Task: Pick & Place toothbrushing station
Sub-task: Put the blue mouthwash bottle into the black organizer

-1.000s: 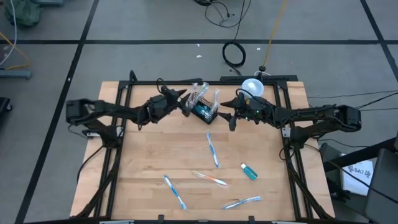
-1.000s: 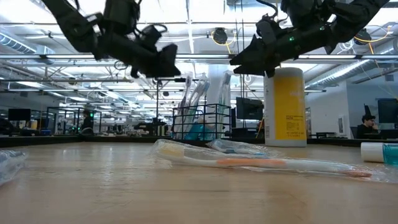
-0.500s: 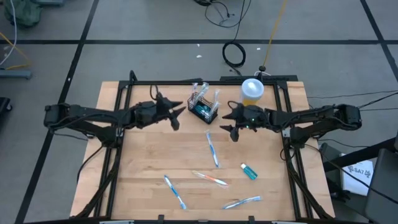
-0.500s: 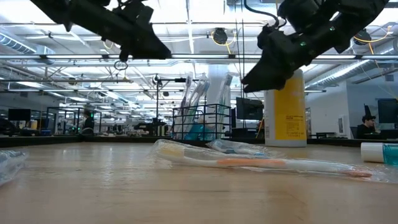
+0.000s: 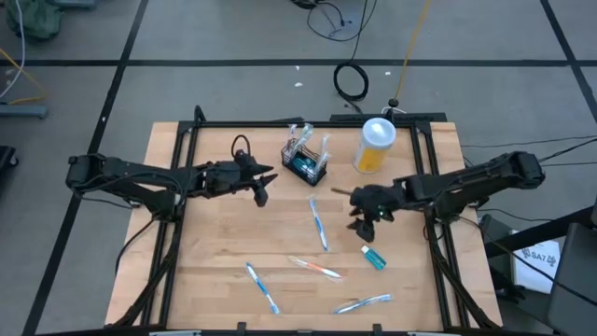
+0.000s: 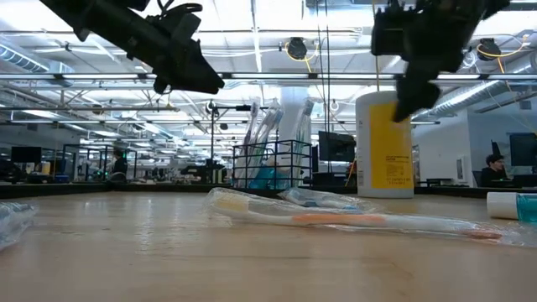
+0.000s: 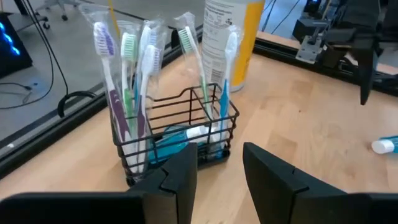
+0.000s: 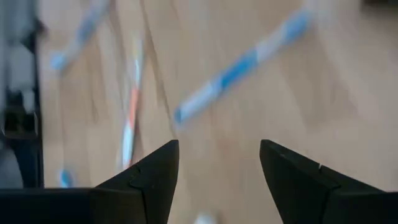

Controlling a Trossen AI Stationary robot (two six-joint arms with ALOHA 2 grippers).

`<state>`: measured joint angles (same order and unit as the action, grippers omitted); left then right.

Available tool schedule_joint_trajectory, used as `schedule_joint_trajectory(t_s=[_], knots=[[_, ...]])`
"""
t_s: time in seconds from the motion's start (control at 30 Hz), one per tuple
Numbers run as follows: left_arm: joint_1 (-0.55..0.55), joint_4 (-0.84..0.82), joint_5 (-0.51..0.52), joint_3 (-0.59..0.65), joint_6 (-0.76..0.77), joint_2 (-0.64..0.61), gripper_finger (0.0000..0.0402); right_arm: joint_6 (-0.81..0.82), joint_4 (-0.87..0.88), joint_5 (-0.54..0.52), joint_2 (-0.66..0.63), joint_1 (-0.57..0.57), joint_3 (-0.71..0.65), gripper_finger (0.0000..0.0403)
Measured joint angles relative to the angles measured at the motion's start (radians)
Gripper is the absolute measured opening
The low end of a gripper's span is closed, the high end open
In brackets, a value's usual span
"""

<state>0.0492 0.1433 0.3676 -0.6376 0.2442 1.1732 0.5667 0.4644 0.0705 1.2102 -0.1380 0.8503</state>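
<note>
Left gripper [image 5: 264, 185] is hanging over the table with its two dark fingers [image 7: 180, 177] spread apart and nothing between them, pointing straight at the toothbrushing station [image 5: 305, 164], a small black rectangular wire-mesh basket with a thin metal rim. In the left wrist view the basket [image 7: 176, 134] sits just ahead of the fingertips, apart from them, no contact. It's standing upright near the far edge of the light wooden table [image 5: 215, 252], stuffed with plastic-wrapped toothbrushes [image 7: 127, 74] poking up, plus a blue and white tube lying low inside. Just beside the basket on its right is a tall yellow cup with a white lid [image 5: 376, 142]. The right gripper [image 5: 366, 217] is well apart from the basket, out over the middle-right of the table, fingers also spread and holding nothing; its own wrist view is too smeared to tell much beyond wood and a couple of brushes. Right under or next to it lies a small teal tube with a white cap [image 5: 373, 257], and a wrapped blue and white toothbrush [image 5: 319, 224] lies between it and the basket. More wrapped brushes [image 5: 262, 287] are scattered toward the near edge.
</note>
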Motion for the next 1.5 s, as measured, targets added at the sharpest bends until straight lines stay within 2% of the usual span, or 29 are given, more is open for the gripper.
schedule_joint_trajectory(t_s=[0.17,0.3,0.5,0.77,1.0,1.13,1.5], knots=[[0.002,0.001,0.002,0.0,0.001,0.0,0.0136,0.226,0.304,0.002,0.061,-0.058,0.021,0.0213],[0.002,0.008,0.008,0.0,0.0,0.0,0.0136,0.339,0.377,0.064,0.115,-0.069,-0.006,0.0213],[0.002,0.01,0.009,0.0,-0.007,0.0,0.0136,0.365,0.303,0.118,0.153,-0.096,-0.019,0.0212],[0.019,0.033,0.01,0.0,-0.049,0.0,0.0136,0.357,0.131,0.114,0.172,-0.152,-0.019,0.0212],[0.024,0.033,0.01,0.0,-0.032,0.0,0.0136,0.334,0.129,0.12,0.235,-0.164,-0.019,0.0212],[0.023,0.04,0.009,0.0,-0.032,0.0,0.0136,0.329,0.079,0.174,0.272,-0.164,-0.02,0.0212],[0.023,0.041,0.006,0.0,-0.031,0.0,0.0136,0.223,0.001,0.167,0.311,-0.145,-0.042,0.0211]])
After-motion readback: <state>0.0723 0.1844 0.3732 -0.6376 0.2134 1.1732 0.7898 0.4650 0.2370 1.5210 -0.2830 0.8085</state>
